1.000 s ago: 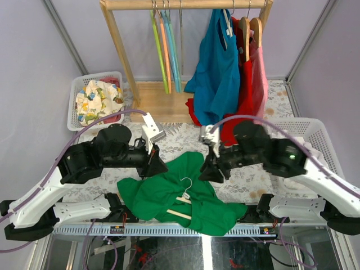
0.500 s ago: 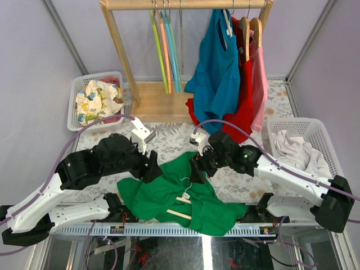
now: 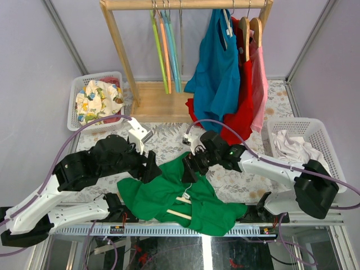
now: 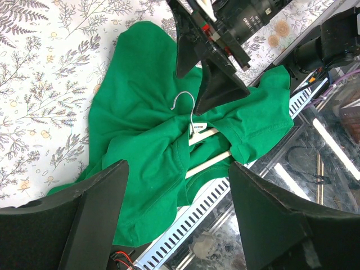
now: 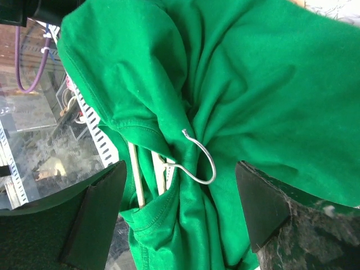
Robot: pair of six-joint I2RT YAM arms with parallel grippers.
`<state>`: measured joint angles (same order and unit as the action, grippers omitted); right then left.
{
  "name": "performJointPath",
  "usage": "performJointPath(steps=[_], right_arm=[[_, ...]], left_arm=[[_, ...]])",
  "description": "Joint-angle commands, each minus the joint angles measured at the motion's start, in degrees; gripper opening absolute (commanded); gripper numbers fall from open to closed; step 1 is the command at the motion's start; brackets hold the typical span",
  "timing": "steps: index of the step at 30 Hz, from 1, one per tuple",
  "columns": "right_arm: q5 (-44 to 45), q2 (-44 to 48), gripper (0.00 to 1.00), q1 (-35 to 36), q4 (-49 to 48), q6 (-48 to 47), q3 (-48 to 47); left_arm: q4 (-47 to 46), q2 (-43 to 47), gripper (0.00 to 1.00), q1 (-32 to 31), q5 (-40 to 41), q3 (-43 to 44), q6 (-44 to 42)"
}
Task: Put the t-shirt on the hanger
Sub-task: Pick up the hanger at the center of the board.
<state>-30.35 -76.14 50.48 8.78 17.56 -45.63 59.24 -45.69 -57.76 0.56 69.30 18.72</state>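
Right hand (image 3: 190,170), spread wide, just above hanger (image 4: 208,163) hook

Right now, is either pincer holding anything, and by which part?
Nothing is held. The left pincer is open above the shirt; the right pincer is open over the hanger's hook, not gripping it.

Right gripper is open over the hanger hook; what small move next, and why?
Probably lower the right gripper straight down and close on the silver hook. Its jaws stand open over that hook, which lies exposed on the green t-shirt, while the wooden arms of the hanger lie partly tucked in the fabric.
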Motion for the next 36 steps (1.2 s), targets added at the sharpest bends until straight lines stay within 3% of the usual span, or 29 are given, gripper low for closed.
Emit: performJointPath(steps=[1,13,19,23,31,36], right_arm=[[-2.78,-2.26,0.83,-0.47,-5.17,0.22,1.24],[-8.32,-3.62,0.66,-0.53,-11.74,3.67,7.06],[-10.36,-1.69,0.20,-0.44,-13.38,4.98,7.23],[-9.53,1.56,0.00,-0.43,-10.56,4.78,4.78],[-1.48,12.09,0.00,-0.37,6.87,0.53,-6.61],[2.82,16.04,0.00,-0.36,20.44,-3.48,-19.07]], left_arm=[[-0.52,0.25,0.72,-0.21,0.66,0.44,0.16],[-1.57,-0.34,0.69,-0.20,-1.08,0.60,-0.85],[-1.93,-0.58,0.68,-0.21,-1.98,1.23,-1.31],[-1.90,-0.56,0.67,-0.25,-2.11,1.49,-1.49],[-0.02,-1.64,0.67,-0.26,-1.55,5.69,-2.68],[2.36,-3.77,0.67,-0.25,-0.95,10.65,-4.31]])
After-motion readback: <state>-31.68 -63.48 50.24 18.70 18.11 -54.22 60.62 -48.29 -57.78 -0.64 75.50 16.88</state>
